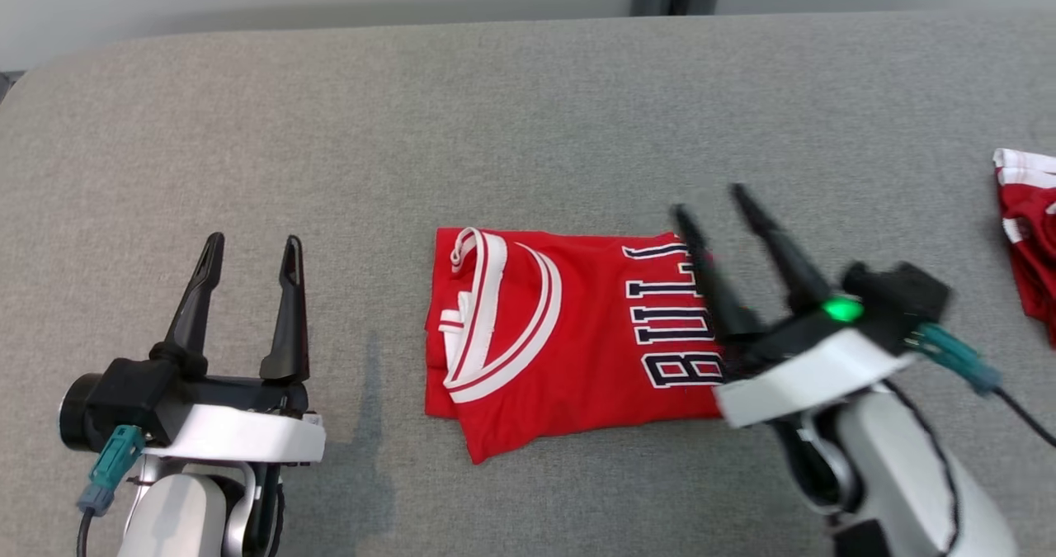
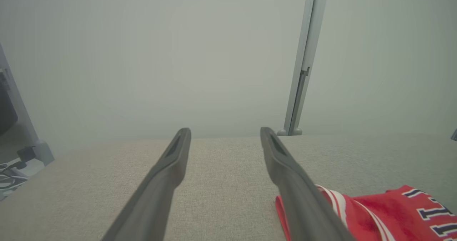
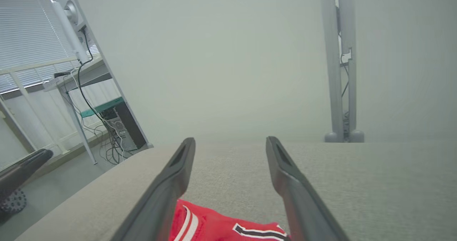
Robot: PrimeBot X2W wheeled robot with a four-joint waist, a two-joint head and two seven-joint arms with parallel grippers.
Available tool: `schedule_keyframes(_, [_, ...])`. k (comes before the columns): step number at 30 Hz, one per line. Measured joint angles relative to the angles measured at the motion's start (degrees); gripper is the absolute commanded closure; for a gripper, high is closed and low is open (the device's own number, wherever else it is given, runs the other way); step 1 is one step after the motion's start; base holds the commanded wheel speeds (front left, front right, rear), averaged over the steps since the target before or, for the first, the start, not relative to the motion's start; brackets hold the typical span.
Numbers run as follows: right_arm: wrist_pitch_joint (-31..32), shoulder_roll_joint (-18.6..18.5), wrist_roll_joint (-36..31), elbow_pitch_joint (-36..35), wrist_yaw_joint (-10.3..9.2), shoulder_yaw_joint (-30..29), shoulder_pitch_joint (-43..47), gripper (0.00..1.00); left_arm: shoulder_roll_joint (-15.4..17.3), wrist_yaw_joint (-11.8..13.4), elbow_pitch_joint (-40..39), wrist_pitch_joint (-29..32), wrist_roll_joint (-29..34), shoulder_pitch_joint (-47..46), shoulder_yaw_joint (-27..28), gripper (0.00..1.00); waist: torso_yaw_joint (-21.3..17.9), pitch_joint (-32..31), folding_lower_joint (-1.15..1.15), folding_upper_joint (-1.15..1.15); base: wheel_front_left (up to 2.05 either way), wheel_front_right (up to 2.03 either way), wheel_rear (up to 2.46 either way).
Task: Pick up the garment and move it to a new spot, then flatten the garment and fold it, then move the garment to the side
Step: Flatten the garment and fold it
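Observation:
The garment [image 1: 569,334] is a red jersey with white trim and dark lettering, folded into a rough rectangle at the middle of the grey table [image 1: 528,111]. My right gripper [image 1: 708,198] hovers over the jersey's right edge, its two fingers spread and empty, slightly blurred. In the right wrist view the jersey [image 3: 214,226] lies below and between the fingers of the right gripper [image 3: 230,141]. My left gripper [image 1: 252,247] stands open at the lower left, apart from the cloth. The left wrist view has the left gripper [image 2: 225,130] open with the jersey [image 2: 392,216] at its lower right.
Another red and white cloth [image 1: 1027,235] lies at the table's right edge. A grey post [image 2: 303,62] stands behind the table's far edge. A desk with cables and a computer [image 3: 117,123] stands off the table's left side.

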Motion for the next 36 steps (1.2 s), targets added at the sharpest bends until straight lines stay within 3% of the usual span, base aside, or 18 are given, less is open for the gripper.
schedule_keyframes(7, [0.27,-3.03,-7.03,-6.66,0.01,-18.25,10.25,0.00,0.88,1.11,0.03,0.11,0.22,1.77,1.10,0.00,-2.13,-2.44,0.00,0.00,0.00,0.00,0.00])
schedule_keyframes(15, [5.53,-3.33,-11.58,-13.81,0.00,-30.40,21.04,0.00,1.88,2.08,-0.75,1.75,0.20,5.00,1.30,0.00,-3.77,-5.81,0.00,0.00,0.00,0.00,0.00])
schedule_keyframes(36, [10.10,-1.44,-12.62,-19.02,0.01,-32.96,26.59,0.00,2.74,3.86,-4.47,4.82,0.10,9.50,0.46,0.00,-4.35,-8.77,0.00,0.00,0.00,0.00,0.00])
